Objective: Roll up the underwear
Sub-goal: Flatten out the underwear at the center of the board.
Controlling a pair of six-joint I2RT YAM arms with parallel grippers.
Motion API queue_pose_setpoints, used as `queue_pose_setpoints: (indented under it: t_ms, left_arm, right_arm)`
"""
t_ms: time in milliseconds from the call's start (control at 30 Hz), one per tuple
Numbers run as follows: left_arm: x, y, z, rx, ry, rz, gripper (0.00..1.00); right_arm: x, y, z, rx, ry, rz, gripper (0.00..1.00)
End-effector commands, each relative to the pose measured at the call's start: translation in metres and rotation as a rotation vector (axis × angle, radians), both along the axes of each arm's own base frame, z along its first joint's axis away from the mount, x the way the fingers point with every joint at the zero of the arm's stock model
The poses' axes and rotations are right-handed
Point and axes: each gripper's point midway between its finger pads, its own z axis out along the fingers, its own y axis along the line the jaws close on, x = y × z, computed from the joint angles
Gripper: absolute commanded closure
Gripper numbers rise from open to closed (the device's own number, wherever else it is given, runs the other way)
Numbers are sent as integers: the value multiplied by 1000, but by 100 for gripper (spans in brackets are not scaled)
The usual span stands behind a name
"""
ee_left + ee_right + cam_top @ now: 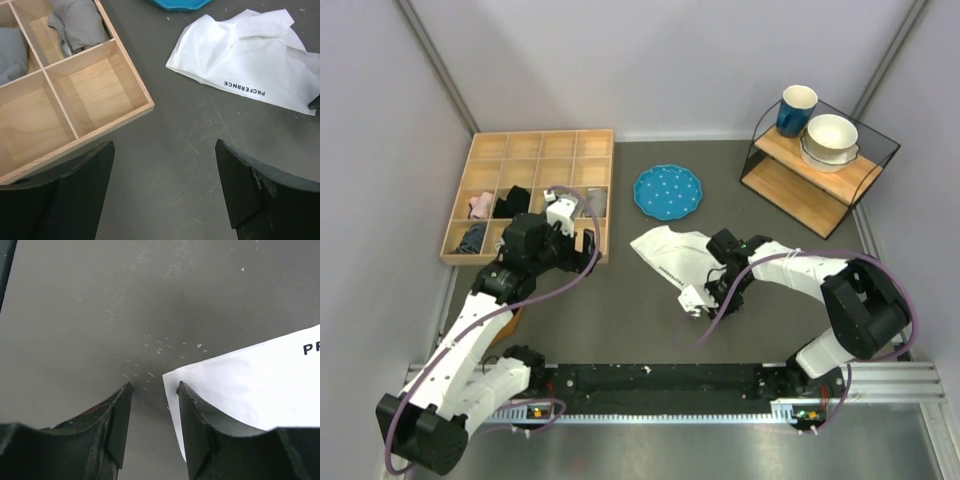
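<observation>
Close by the underwear lie blue plate and wooden tray.

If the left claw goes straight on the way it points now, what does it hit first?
The left claw would likely meet bare table first, in the gap between the corner of the wooden tray and the underwear; depth is unclear.

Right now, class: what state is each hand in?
Left hand: open, empty.
Right hand: slightly open at the corner of the underwear, gripping nothing.
</observation>
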Motion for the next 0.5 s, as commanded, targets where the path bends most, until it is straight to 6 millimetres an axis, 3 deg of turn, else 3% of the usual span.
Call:
queue_pose_setpoints:
  t_ms: [0, 200, 300, 333, 467]
  left_arm:
    - [6, 1, 18, -12, -79, 10, 12]
    - [3, 3, 19, -11, -89, 14, 12]
    - [2, 3, 19, -11, -89, 13, 12]
    - [2, 3, 19, -12, -89, 12, 12]
    - [2, 2, 19, -16, -88, 5, 12]
  right_arm:
    - [5, 12, -5, 15, -53, 8, 59]
    - [5, 13, -12, -4, -45, -30, 72]
    - [8, 13, -13, -13, -43, -61, 84]
    - [6, 13, -14, -20, -30, -73, 91]
    - [-6, 11, -15, -33, 3, -81, 100]
